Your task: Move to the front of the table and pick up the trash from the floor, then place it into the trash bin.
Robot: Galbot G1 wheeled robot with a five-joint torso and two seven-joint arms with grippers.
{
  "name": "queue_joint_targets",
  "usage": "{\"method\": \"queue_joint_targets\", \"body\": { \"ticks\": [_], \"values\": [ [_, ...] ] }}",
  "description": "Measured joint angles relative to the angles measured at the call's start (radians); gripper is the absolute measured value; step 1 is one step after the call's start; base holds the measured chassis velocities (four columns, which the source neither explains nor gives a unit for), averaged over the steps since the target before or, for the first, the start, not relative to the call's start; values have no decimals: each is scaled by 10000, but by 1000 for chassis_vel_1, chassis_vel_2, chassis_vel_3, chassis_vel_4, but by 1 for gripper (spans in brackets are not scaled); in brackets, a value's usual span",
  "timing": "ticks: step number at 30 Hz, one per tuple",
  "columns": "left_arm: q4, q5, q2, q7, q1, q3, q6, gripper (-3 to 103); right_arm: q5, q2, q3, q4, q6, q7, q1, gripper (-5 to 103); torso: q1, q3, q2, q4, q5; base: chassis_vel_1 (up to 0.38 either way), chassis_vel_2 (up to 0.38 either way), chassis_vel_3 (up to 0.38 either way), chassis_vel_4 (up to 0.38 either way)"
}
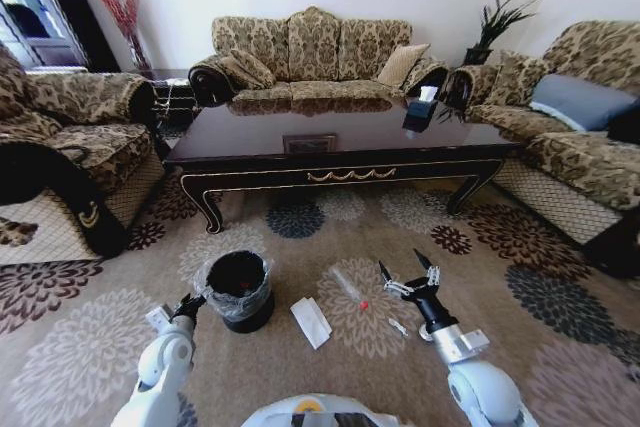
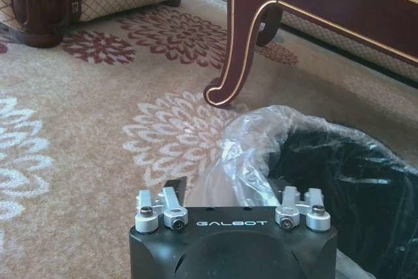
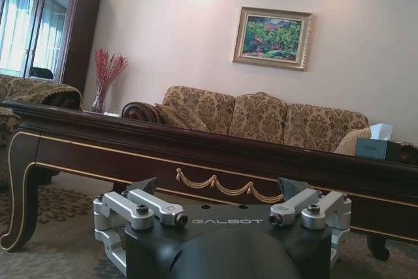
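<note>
Nearest the robot, the left tool (image 1: 188, 304) hangs low beside the trash bin (image 1: 239, 290), just at the bin's left rim; whether its jaws are apart I cannot tell. The right tool (image 1: 408, 275) hovers above the carpet (image 1: 90, 347) on the right, jaws spread wide and holding nothing, the forearm angled forward and down with the wrist level toward the table.

The trash lies on the carpet between bin and right tool: a flat white wrapper (image 1: 311, 322) just right of the bin, a thin clear tube (image 1: 350, 289) with a red tip farther right, and a small pale bit (image 1: 398, 326) near the right tool. All look very light. The wrapper is likely limp and best pinched at an edge; the tube is probably slippery and should be taken across its middle.

Beyond stands the table (image 1: 340, 142), its glossy tabletop bearing a tissue box (image 1: 423, 107).
</note>
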Motion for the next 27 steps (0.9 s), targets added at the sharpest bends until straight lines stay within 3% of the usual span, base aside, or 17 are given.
{"method": "queue_joint_targets", "body": {
  "ticks": [2,3,5,9,10,11,12,16,27],
  "values": [
    [20,55,4,0,11,-18,0,66,0,-1,-8,-5,12,-1,0,100,-1,0,0,0,1,0,0,0,0],
    [56,113,5,0,16,-26,0,56,0,-1,-16,-10,20,-2,4,100,-1,0,0,0,1,0,0,0,0],
    [116,188,0,2,20,-37,-7,44,1,-5,-23,-11,26,-4,13,100,0,0,0,1,0,0,0,0,0],
    [162,245,-18,3,27,-56,-40,44,6,-11,-25,-11,27,-5,21,100,-1,-1,0,2,3,0,0,0,0],
    [255,343,-64,-7,73,-65,-16,28,11,-14,-26,-16,32,-5,29,100,0,1,0,1,-2,0,0,0,0],
    [272,385,-79,-23,90,-66,-16,23,11,-16,-26,-32,37,-4,29,100,1,1,0,3,-9,0,0,0,0],
    [272,385,-79,-23,90,-66,-16,23,11,-16,-26,-32,37,-4,29,100,1,1,0,3,-9,0,0,0,0],
    [293,488,-103,-34,149,-127,-18,7,12,-15,-30,-67,60,-5,48,100,0,0,0,1,0,0,0,0,0],
    [-364,648,-13,-105,558,-543,-85,3,-18,-41,-70,-241,-18,481,203,100,0,1,-1,5,-2,0,0,0,0]
  ]
}}
